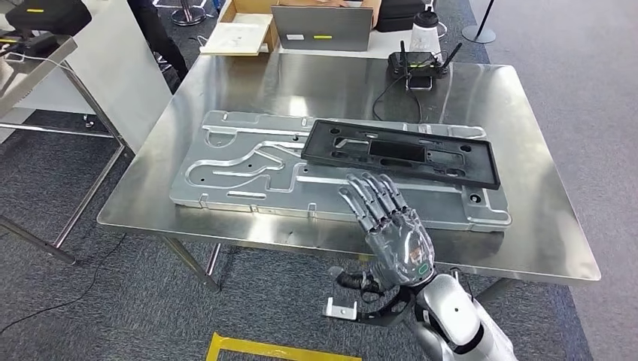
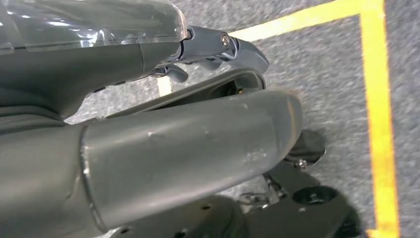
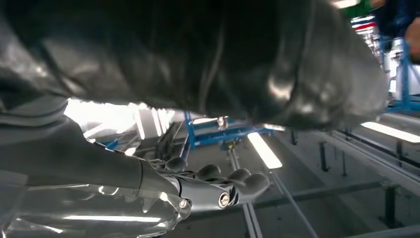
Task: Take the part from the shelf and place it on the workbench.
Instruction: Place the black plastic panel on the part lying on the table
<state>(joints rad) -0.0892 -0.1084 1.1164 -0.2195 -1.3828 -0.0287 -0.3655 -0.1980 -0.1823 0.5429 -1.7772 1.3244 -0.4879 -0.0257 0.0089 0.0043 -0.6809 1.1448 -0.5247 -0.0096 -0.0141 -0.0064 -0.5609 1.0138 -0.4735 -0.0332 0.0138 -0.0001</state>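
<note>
The black part [image 1: 402, 153] is lying flat on the grey metal fixture plate [image 1: 248, 169] on the steel surface [image 1: 519, 98], toward its right half; the right hand [image 1: 387, 222] is hovering just near the part's front edge, fingers spread and holding nothing; the left hand [image 2: 218, 44] is hanging over the yellow-taped floor [image 2: 379, 99], its fingers partly hidden, so I cannot tell its state.

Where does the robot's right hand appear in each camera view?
Head view: the right hand is at lower centre, fingers spread above the workbench's near edge.
Right wrist view: the same hand reaches out beside its thick thumb, with its dark fingertips against ceiling lights.
Left wrist view: the other arm's camera, aimed at carpet.
Shared landmark: yellow floor tape, also in the left wrist view.
</note>
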